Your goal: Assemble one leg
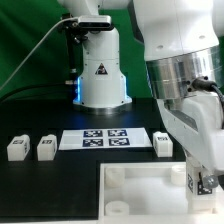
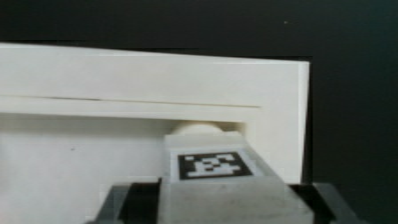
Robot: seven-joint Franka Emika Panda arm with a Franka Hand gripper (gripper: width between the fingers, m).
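In the wrist view my gripper (image 2: pixel 228 198) is shut on a white leg (image 2: pixel 217 160) with its marker tag facing the camera. The dark fingers (image 2: pixel 146 202) press on both of its sides. The leg's far end touches the corner of the big white tray-like piece (image 2: pixel 107 110), over a round corner socket. In the exterior view the gripper (image 1: pixel 203 186) is low at the tray piece's (image 1: pixel 135 178) right corner, and the held leg shows plainly below the hand. Three more legs lie on the table, two on the exterior view's left (image 1: pixel 17 148) (image 1: pixel 46 148) and one on its right (image 1: pixel 163 143).
The marker board (image 1: pixel 105 139) lies flat behind the tray piece, between the loose legs. The arm's white base (image 1: pixel 102 80) stands behind it at the back. The black table runs on to the bottom of the exterior view, beside the tray piece.
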